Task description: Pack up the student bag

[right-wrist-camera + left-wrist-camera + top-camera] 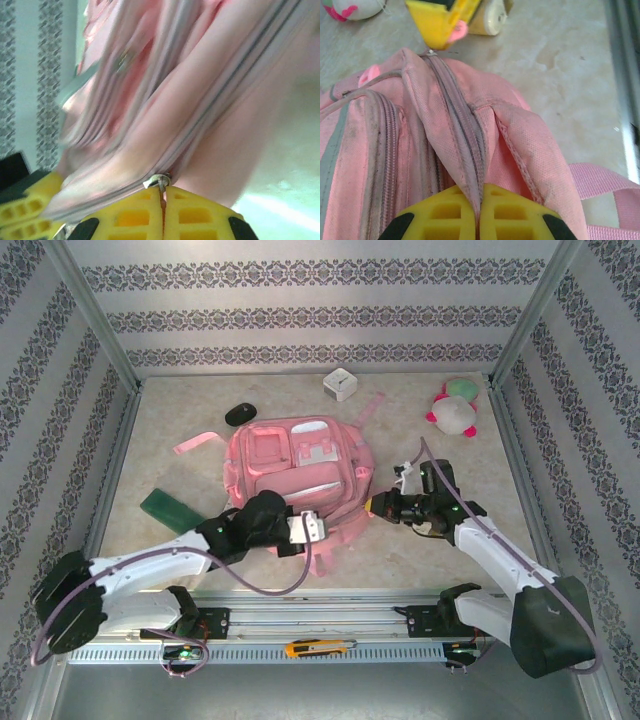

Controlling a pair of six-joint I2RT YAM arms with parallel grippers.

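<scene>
Pink backpack (300, 465) lies mid-worktop; left gripper (480, 212) clamps its zip-seam fabric, right gripper (163, 196) pinches the zip pull (156, 181). Black mouse (240, 413), white cube (341, 385), plush toy (455, 408) sit along the far edge, green block (172, 508) by the left edge

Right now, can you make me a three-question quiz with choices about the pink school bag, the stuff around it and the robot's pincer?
1. Where does the plush toy lie, seen from the student bag?
A. off to its right, towards the back wall
B. on top of it
C. tucked under it

2. What colour is the flat block on the table left of the bag?
A. red
B. green
C. white

3. What is the left pincer doing?
A. hanging wide open
B. shut on the bag's zipper seam
C. holding a pencil

Answers:
1 A: the top view shows the toy near the far right corner.
2 B: it is dark green against the pale table.
3 B: its wrist view shows the jaws pressed together on the seam.
</scene>
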